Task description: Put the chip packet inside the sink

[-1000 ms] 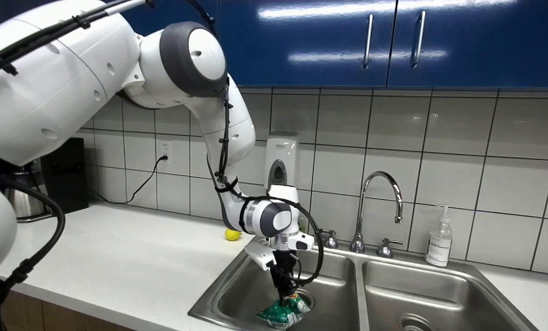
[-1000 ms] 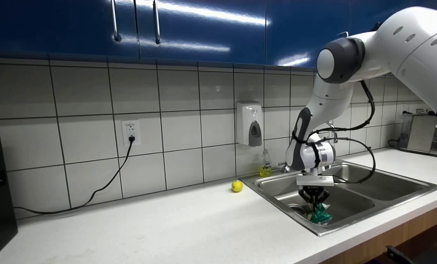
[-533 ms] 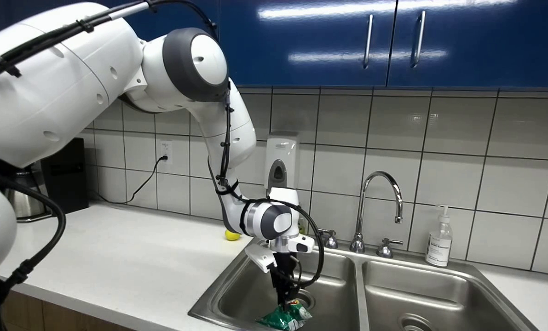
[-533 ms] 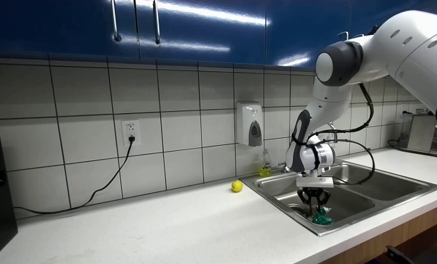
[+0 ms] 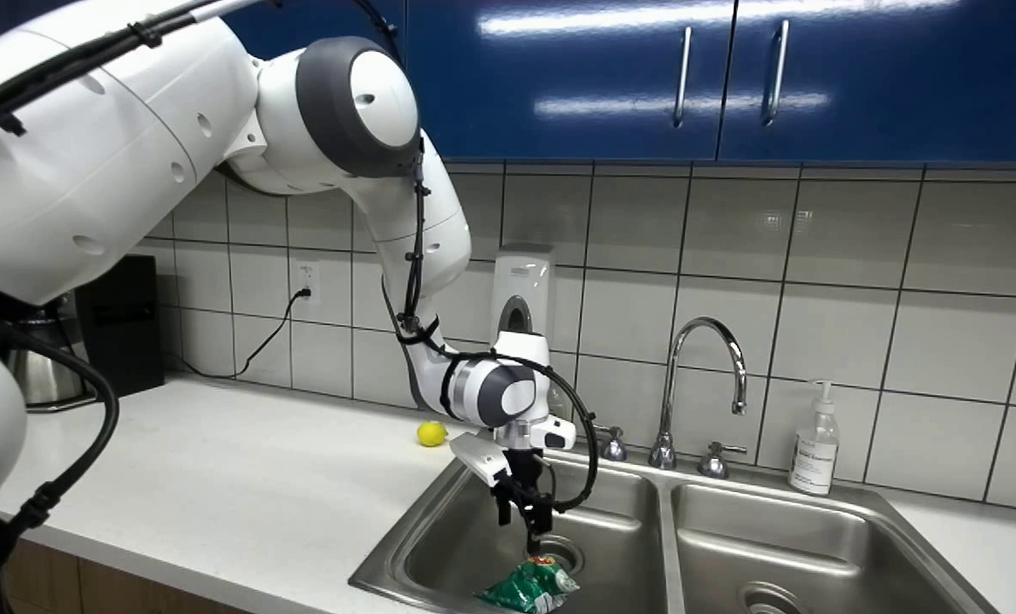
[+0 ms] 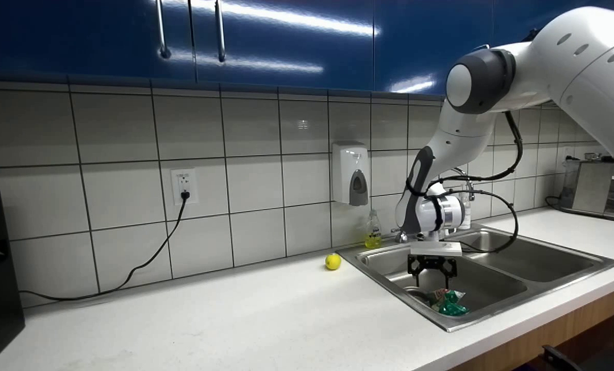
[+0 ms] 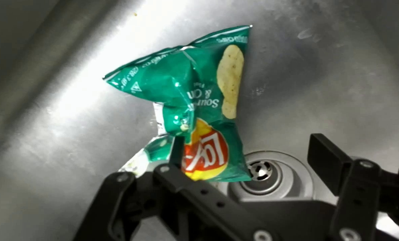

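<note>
In the wrist view the gripper (image 7: 251, 155) covers a lower part of the chip packet (image 7: 206, 87), and the packet hides part of the drain (image 7: 286, 174). Only there is the packet's lettering readable; both exterior views show it in the left-hand basin of the sink (image 5: 618, 567), under spread, released jaws, with open floor between it and the sink's divider (image 5: 673, 546)

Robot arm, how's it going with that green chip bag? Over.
Gripper open, holding nothing. Chip packet lying in the sink, near the drain. Nothing appears to block the way up.
</note>
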Controlling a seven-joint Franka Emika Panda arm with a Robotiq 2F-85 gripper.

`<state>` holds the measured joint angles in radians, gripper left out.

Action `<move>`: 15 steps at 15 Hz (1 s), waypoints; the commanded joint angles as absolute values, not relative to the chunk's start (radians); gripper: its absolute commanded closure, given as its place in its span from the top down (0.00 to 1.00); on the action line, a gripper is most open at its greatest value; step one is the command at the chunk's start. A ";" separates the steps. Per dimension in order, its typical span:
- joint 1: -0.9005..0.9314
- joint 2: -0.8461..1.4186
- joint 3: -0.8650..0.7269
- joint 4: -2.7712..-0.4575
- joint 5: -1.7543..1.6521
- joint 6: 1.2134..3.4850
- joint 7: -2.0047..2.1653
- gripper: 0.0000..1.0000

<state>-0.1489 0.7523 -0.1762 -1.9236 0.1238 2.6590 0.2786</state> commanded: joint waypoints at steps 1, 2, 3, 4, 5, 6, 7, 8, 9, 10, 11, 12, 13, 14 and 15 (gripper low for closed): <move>-0.236 0.656 -0.065 -1.972 0.169 2.619 0.087 1.00; -0.250 0.645 -0.044 -1.973 0.177 2.607 0.047 1.00; -0.259 0.628 -0.030 -1.980 0.184 2.592 0.017 1.00; -0.263 0.620 -0.024 -1.979 0.188 2.579 -0.005 1.00; -0.266 0.606 -0.019 -1.983 0.193 2.564 -0.022 1.00; -0.265 0.594 -0.020 -1.985 0.195 2.554 -0.033 1.00; -0.266 0.584 -0.021 -1.987 0.195 2.542 -0.045 1.00; -0.265 0.572 -0.023 -1.990 0.195 2.527 -0.055 1.00; -0.260 0.559 -0.029 -1.995 0.189 2.515 -0.061 1.00; -0.255 0.549 -0.034 -1.999 0.185 2.506 -0.063 1.00; -0.245 0.533 -0.041 -2.008 0.178 2.498 -0.060 1.00; -0.239 0.521 -0.046 -2.016 0.174 2.498 -0.057 1.00; -0.231 0.501 -0.051 -2.033 0.169 2.498 -0.049 1.00; -0.222 0.480 -0.057 -2.053 0.164 2.502 -0.040 1.00; -0.215 0.451 -0.061 -2.079 0.158 2.499 -0.033 1.00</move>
